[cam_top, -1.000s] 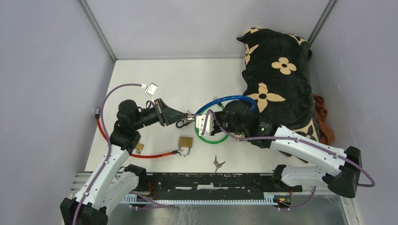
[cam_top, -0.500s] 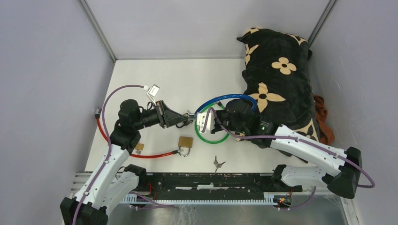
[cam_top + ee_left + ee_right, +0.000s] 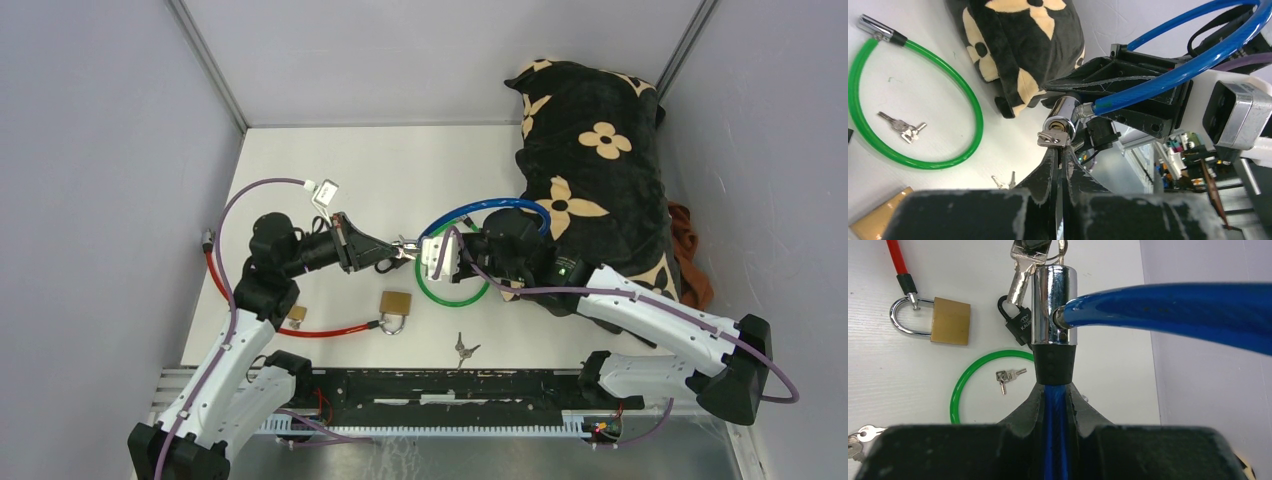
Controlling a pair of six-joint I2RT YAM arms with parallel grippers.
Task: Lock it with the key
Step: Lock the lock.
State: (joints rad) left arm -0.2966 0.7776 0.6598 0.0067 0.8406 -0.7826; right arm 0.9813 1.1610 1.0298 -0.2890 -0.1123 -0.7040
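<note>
Left wrist view shows the key (image 3: pixel 1052 140) right at the end of the lock (image 3: pixel 1064 112), touching its shiny silver tube. I cannot tell if the key is inside the keyhole. The left gripper (image 3: pixel 1060 156) has its two fingers pressed tight together, with the key pinched at the tips.

The right gripper (image 3: pixel 1053 390) holds the lock. Its fingers are nearly closed, one on each side of the blue cord just under the black sleeve. The blue cord (image 3: pixel 1173 305) comes out of the side of the tube and bends away.

From the top, key and lock are up in the air over the middle of the table (image 3: pixel 380 170). They are between the two grippers, which face each other.

A green loop (image 3: pixel 979 117) lies flat on the table under the lock. Some spare keys (image 3: pixel 1007 376) lie inside it. A black padlock (image 3: pixel 1018 325) lies just outside it. A gold padlock (image 3: pixel 950 320) lies closer to the arms' bases, and a red cord (image 3: pixel 330 331) meets its metal hoop. Other keys (image 3: pixel 462 349) lie near the front edge, apart from the rest. A black pillow (image 3: pixel 600 180) with tan flowers sits on the right side, behind the right arm.
</note>
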